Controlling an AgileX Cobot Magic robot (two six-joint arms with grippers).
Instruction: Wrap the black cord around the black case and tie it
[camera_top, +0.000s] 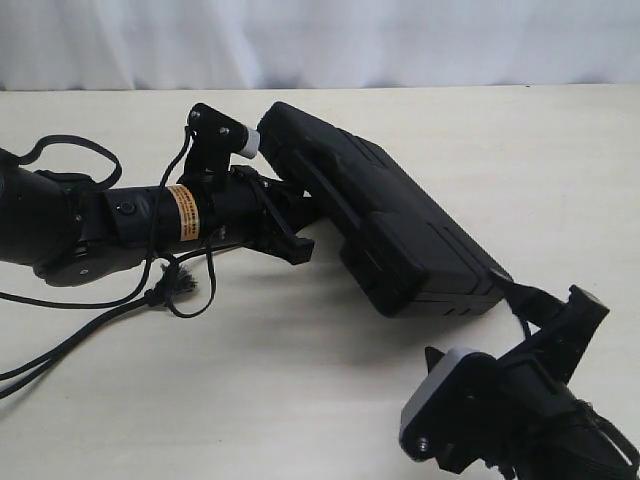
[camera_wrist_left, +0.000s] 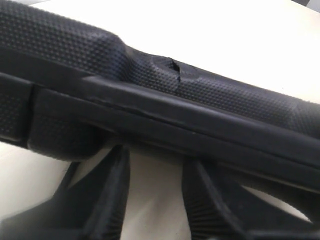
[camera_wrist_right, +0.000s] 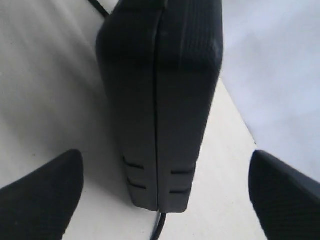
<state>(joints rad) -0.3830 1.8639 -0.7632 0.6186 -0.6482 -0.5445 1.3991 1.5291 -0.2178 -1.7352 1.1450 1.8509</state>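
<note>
The black case (camera_top: 385, 215) stands on its long edge, slanting from the back middle toward the front right of the table. My left gripper (camera_top: 290, 228) is open under its lower edge near the back end; in the left wrist view the fingers (camera_wrist_left: 112, 190) run up under the case (camera_wrist_left: 165, 107) and their tips are hidden. The black cord's frayed knot (camera_top: 172, 285) lies below the left arm, its strands trailing off left. My right gripper (camera_top: 556, 312) stands wide open just off the case's front end (camera_wrist_right: 160, 100), touching nothing. A cord strand (camera_wrist_right: 159, 226) comes out under that end.
The cream table (camera_top: 300, 400) ends at a white curtain (camera_top: 320, 40) at the back. Smooth arm cables (camera_top: 70, 148) loop beside the left arm. The right arm's wrist and camera block (camera_top: 450, 400) fills the front right corner.
</note>
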